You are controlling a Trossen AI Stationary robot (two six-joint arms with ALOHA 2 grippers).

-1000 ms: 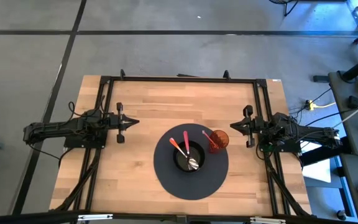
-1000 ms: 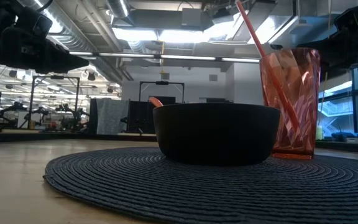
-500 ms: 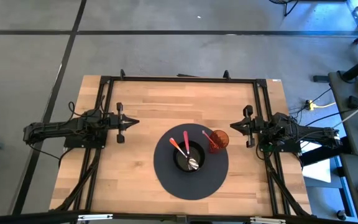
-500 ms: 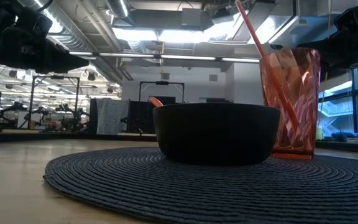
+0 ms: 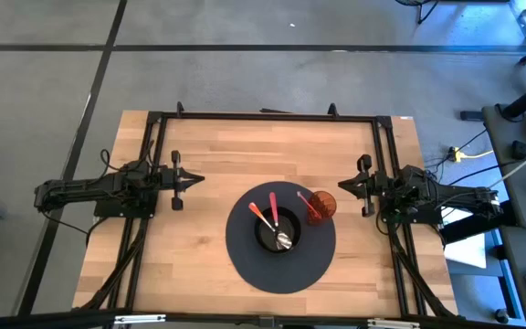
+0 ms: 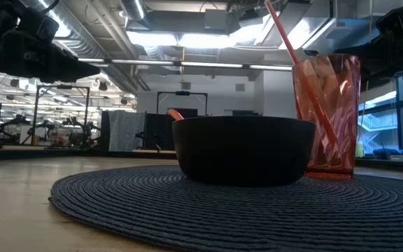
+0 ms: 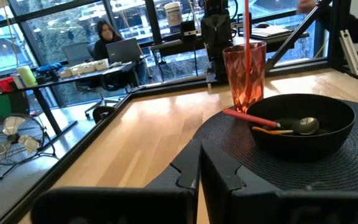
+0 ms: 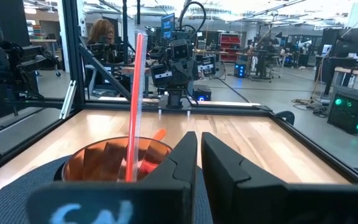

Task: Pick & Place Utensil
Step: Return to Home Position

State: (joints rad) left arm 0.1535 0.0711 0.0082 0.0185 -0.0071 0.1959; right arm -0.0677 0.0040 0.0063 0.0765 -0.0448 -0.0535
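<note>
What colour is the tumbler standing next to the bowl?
The tumbler is translucent orange-red with faceted sides. The left wrist view shows it best.

No text or number can be read anywhere. On the body of the right gripper (image 8: 199, 142), pale blue marks (image 8: 98, 214) are too blurred.

Bright ceiling lights (image 6: 187, 38) backlight the bowl (image 6: 243, 150), leaving its near side dark.
</note>
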